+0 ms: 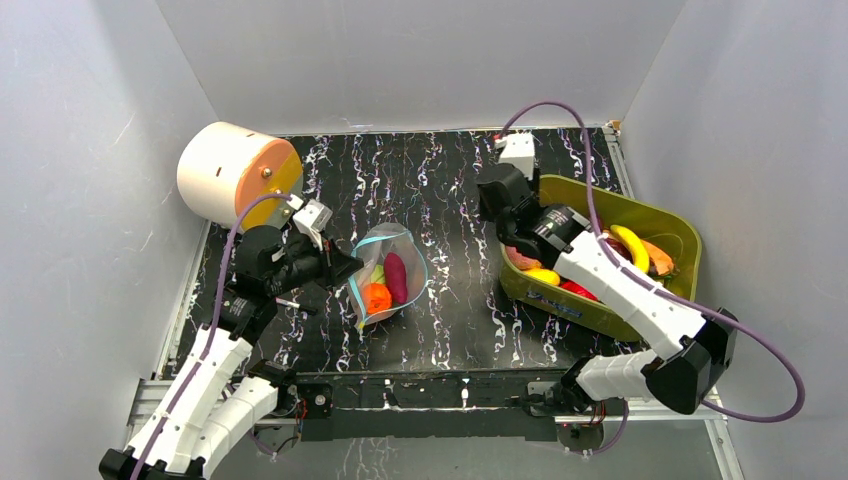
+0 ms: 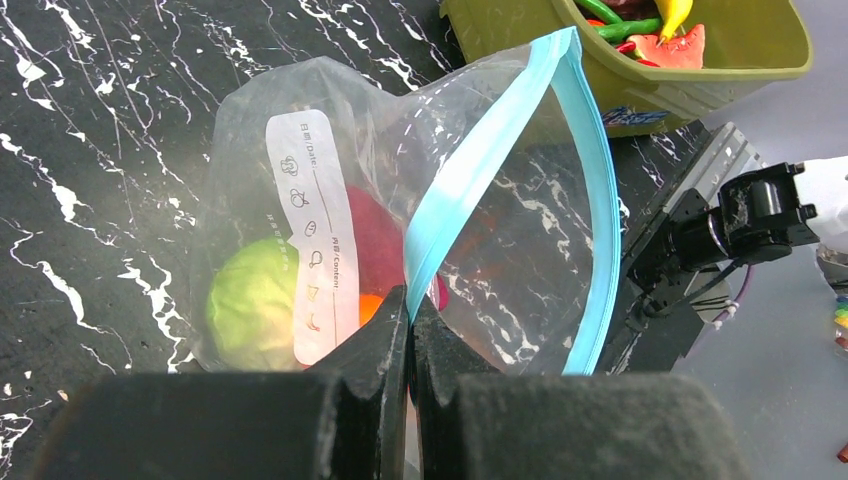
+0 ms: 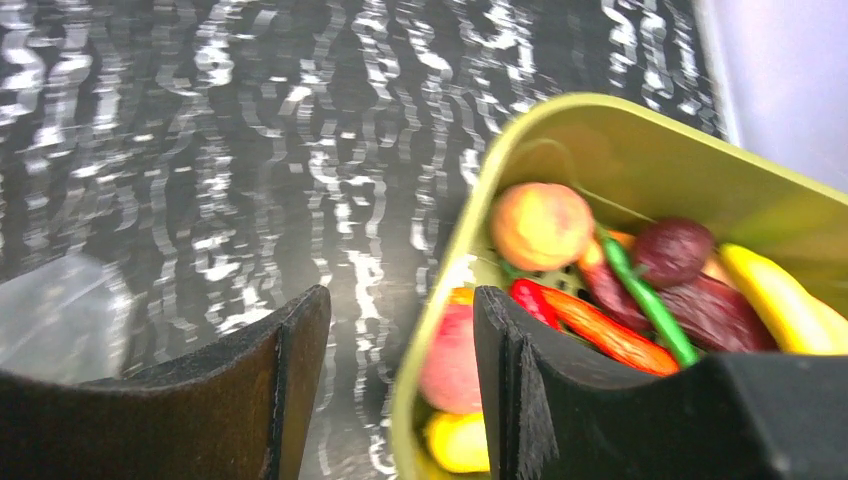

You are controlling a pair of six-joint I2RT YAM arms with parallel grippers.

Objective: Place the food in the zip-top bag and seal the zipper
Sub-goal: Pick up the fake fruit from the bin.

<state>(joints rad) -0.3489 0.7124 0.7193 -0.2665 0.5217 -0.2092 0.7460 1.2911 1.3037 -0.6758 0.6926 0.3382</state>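
The clear zip-top bag [image 1: 390,272] lies mid-table with its mouth gaping. Its light blue zipper [image 2: 480,160] curves round the opening. Inside it lie a green cabbage [image 2: 250,305], a purple sweet potato [image 2: 375,240] and an orange [image 1: 376,298]. My left gripper [image 2: 410,310] is shut on the near zipper edge and holds it up. My right gripper [image 3: 400,300] stands open above the left rim of the olive-green bin [image 3: 600,110], with nothing between its fingers. More food fills the bin: a peach [image 3: 541,225], a banana [image 3: 775,295] and red peppers [image 3: 600,330].
A white cylinder with an orange face [image 1: 235,172] lies at the back left. The bin [image 1: 680,222] sits at the right, close to the side wall. White walls close off three sides. Purple cables loop from both arms.
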